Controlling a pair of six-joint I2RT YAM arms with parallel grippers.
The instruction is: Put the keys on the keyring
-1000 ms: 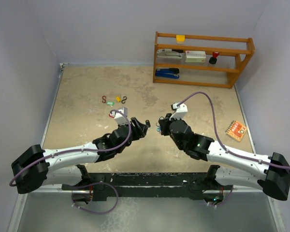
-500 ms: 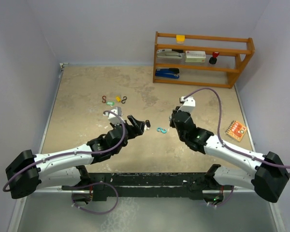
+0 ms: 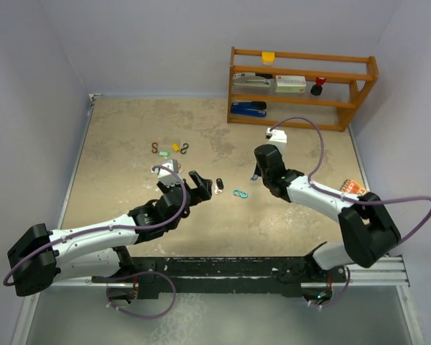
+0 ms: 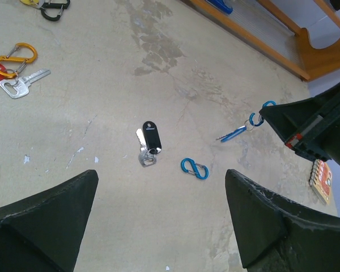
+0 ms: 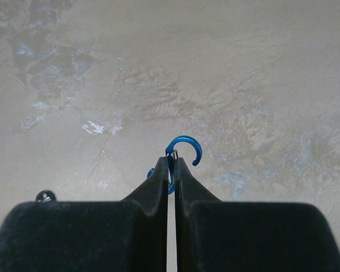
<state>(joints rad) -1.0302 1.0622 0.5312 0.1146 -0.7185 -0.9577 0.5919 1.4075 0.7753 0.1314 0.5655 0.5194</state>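
A black-headed key (image 4: 150,141) lies flat on the table just ahead of my left gripper (image 4: 161,173), which stands wide open and empty above it. The same black-headed key (image 3: 219,185) shows beside my left gripper (image 3: 205,185) in the top view. A loose blue S-clip (image 4: 193,168) rests right of the key. My right gripper (image 5: 171,160) is shut on the blue keyring (image 5: 184,146), a hooked clip whose upper curve sticks out past the tips. From it a small blue key (image 4: 233,134) hangs. My right gripper (image 3: 257,173) is low over the table.
More keys and clips lie at the far left: an orange clip (image 4: 12,56) with a silver key (image 4: 22,86), and a coloured cluster (image 3: 170,149). A wooden shelf (image 3: 302,86) stands at the back right. An orange card (image 3: 351,193) lies at the right edge.
My left gripper opened wide and the black-headed key now lies on the table. My right arm drew back and to the right with the blue keyring still in it.
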